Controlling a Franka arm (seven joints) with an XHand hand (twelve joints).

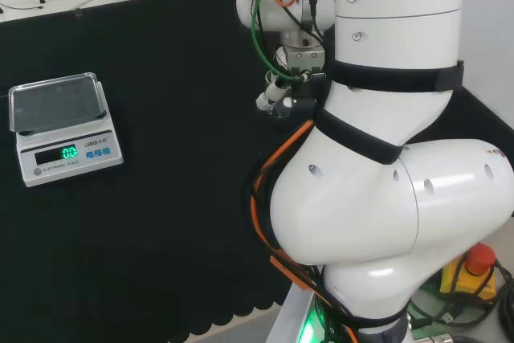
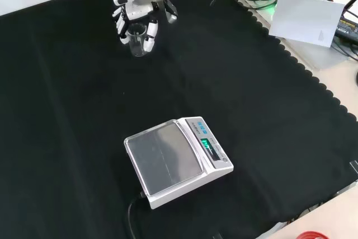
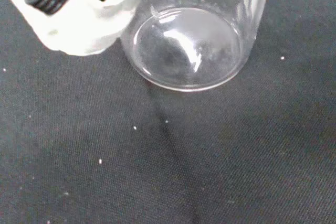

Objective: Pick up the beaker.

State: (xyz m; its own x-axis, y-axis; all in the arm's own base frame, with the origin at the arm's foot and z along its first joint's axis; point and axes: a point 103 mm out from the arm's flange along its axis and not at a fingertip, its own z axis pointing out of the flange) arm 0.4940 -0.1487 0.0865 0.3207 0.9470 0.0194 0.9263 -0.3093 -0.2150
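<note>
A black cloth (image 2: 84, 138) covers the bench. In the front view, 1 clear beaker (image 2: 137, 39) stands upright near the top, left of centre. The hand (image 2: 134, 12) comes down from the top edge, its fingers (image 2: 150, 36) hanging on both sides of the beaker. Whether they actually touch the glass cannot be told from this view. In the wrist view, a white fingertip (image 3: 86, 22) lies against the beaker's wall (image 3: 189, 45) just above its round base, which looks empty.

A white scale (image 2: 176, 160) with a lit green display sits well apart, nearer the camera in the front view and far left in the head view. In the head view, the arm's white links (image 1: 385, 134) hide most of the hand and beaker.
</note>
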